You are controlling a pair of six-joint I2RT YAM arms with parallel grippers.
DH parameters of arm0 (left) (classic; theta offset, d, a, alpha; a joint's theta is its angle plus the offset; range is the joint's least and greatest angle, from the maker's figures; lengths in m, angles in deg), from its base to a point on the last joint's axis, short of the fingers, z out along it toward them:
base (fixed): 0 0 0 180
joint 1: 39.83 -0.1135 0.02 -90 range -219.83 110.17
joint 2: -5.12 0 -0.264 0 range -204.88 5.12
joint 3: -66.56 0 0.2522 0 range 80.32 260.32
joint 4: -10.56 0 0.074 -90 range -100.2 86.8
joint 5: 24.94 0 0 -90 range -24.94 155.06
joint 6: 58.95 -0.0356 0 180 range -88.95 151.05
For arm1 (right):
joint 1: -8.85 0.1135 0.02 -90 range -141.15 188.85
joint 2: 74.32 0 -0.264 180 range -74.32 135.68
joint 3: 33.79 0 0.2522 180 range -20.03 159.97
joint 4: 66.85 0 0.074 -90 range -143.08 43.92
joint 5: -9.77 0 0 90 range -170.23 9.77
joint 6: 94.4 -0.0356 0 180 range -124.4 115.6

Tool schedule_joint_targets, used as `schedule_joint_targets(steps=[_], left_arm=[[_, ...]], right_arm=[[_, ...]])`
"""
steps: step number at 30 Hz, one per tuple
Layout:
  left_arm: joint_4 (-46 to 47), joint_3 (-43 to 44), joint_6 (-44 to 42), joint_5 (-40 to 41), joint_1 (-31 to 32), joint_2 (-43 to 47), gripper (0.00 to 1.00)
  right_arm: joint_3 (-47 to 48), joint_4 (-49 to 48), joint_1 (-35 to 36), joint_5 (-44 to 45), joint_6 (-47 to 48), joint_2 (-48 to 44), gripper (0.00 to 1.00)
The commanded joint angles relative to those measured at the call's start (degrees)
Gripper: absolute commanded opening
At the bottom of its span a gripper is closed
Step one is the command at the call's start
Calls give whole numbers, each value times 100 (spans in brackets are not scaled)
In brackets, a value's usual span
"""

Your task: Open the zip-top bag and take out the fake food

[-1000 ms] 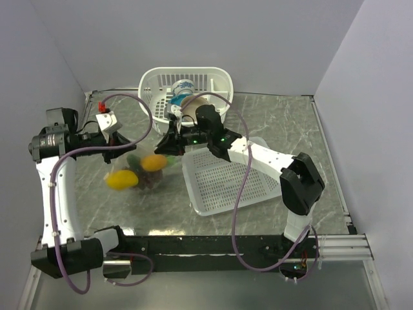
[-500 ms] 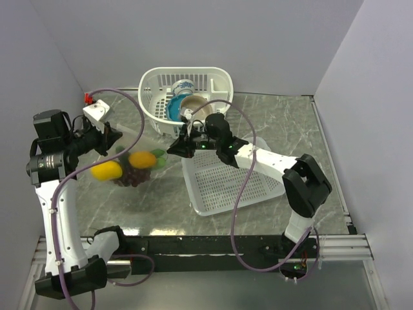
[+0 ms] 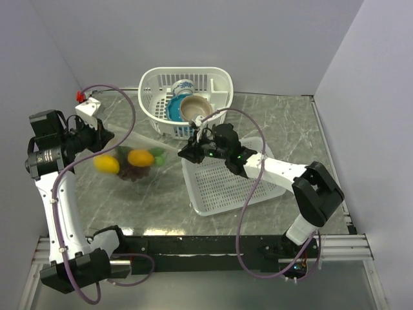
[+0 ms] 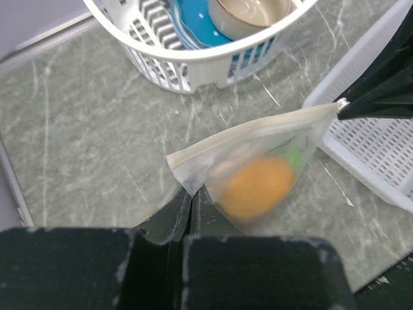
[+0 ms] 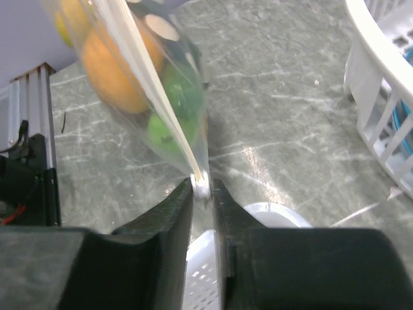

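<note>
The zip-top bag (image 3: 135, 155) hangs stretched between both grippers above the table, its whitish zip strip (image 3: 145, 139) on top. Inside lie the fake food pieces: a yellow fruit (image 3: 106, 165), an orange fruit (image 3: 140, 157), green pieces (image 3: 158, 159) and dark grapes (image 3: 132, 173). My left gripper (image 3: 103, 135) is shut on the bag's left corner, as the left wrist view (image 4: 192, 194) shows with the orange fruit (image 4: 255, 187) just beyond. My right gripper (image 3: 182, 154) is opening at the strip's right end (image 5: 202, 184); the orange fruit (image 5: 113, 71) and green pieces (image 5: 171, 110) show through the plastic.
A white mesh basket (image 3: 219, 84) with a blue bowl (image 3: 174, 110) and a brown bowl (image 3: 195, 108) stands at the back. A flat white mesh tray (image 3: 226, 187) lies under the right arm. The marbled table ends at walls on the left, back and right.
The left gripper drew back to the left and the right gripper shifted right and down, pulling the bag taut. The food inside swung left and back, blurred.
</note>
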State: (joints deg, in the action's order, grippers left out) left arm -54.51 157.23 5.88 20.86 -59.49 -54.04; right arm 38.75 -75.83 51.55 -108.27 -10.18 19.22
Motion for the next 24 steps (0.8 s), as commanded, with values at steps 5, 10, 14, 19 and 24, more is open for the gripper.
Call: schedule_joint_targets(steps=[5,10,14,19,24], left_arm=[[134,-957,-514,-860,-143,1,2],[-2395,-932,-3129,-1599,-117,-675,21],[-2762,-932,-2968,-1328,58,-1141,43],[-2753,-521,-2801,-1389,111,-967,74],[-2753,675,-1826,-1459,111,-712,99]], right_arm=[[572,253,-95,96,-608,-239,100],[740,735,221,596,-740,-432,100],[722,990,748,1123,-539,-600,100],[468,834,1250,1686,-459,-582,100],[572,850,1232,1845,-407,-345,100]])
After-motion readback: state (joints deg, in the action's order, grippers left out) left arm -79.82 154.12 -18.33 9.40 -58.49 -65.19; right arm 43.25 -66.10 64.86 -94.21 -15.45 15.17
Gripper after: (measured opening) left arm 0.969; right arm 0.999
